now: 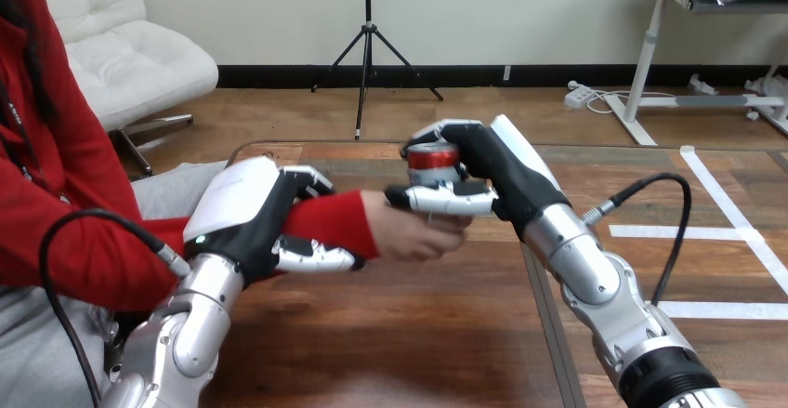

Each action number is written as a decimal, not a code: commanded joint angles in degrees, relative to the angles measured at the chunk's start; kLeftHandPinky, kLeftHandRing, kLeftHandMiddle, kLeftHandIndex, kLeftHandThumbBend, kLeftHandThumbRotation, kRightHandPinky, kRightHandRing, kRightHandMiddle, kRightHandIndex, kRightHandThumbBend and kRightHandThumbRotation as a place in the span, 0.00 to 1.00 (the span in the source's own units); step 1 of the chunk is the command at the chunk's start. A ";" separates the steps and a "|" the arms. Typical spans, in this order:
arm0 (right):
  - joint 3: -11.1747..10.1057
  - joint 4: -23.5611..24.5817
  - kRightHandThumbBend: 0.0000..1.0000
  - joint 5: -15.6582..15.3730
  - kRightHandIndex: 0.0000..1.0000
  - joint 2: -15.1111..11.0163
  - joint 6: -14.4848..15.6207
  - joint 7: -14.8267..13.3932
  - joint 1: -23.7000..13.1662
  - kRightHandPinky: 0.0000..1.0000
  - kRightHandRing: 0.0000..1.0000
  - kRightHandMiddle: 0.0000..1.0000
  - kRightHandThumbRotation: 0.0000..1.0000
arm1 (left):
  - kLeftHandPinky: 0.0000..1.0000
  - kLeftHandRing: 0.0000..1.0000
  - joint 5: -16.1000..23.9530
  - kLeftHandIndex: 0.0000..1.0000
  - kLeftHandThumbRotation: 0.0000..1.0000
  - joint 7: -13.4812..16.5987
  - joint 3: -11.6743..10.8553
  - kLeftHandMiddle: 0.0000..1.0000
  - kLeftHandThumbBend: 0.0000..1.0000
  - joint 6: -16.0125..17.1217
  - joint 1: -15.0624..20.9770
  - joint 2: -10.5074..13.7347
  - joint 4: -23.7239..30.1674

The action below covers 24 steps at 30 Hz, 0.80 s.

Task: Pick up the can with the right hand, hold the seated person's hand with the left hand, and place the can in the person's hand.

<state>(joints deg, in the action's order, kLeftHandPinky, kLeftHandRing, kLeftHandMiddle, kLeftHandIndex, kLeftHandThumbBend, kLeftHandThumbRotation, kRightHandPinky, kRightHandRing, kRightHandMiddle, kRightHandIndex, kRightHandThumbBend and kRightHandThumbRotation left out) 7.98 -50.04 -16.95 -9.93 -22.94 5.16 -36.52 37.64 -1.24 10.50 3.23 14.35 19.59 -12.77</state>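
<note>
Past the left silver forearm (190,320), the robot's left hand (243,217) curls round the person's red-sleeved wrist (327,222) above the table (418,334), while the right hand (502,180) clasps the can (434,159) just over the person's hand (413,233), so only the release seems left.

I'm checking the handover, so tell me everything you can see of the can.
The can is small and round and looks like metal, with a red band near its top and a silver body below. It stands upright, well above the table. The right hand grips it, with fingers curled round the far side and the thumb across the front, hiding much of it. It sits directly over the person's hand. Whether its base rests on that hand cannot be told.
</note>
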 commanded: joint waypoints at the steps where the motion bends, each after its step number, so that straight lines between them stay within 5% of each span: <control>1: -0.07 5.96 0.98 3.06 0.76 1.64 -0.23 3.58 -5.41 0.57 0.67 0.70 0.99 | 0.54 0.67 -5.01 0.66 0.58 0.99 -1.25 0.70 0.86 5.06 8.08 -2.35 11.66; 14: -2.22 9.52 0.95 9.09 0.91 1.75 -1.05 7.42 -1.31 0.60 0.78 0.85 1.00 | 0.61 0.74 -8.41 0.70 0.63 1.65 -1.57 0.76 0.99 7.83 4.28 -2.11 11.26; 24: -3.38 14.64 1.00 13.10 0.97 2.01 1.32 8.78 2.73 0.65 0.83 0.91 1.00 | 0.63 0.78 -12.40 0.75 0.64 0.41 -1.97 0.80 1.00 8.81 0.71 -2.76 11.32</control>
<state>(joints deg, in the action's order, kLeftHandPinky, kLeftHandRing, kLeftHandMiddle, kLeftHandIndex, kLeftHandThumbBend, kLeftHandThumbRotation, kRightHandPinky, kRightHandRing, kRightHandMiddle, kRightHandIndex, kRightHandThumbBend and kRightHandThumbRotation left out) 5.93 -40.52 -6.11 -8.65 -22.30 13.40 -34.74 27.23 -0.97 9.80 11.18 14.47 16.97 -3.17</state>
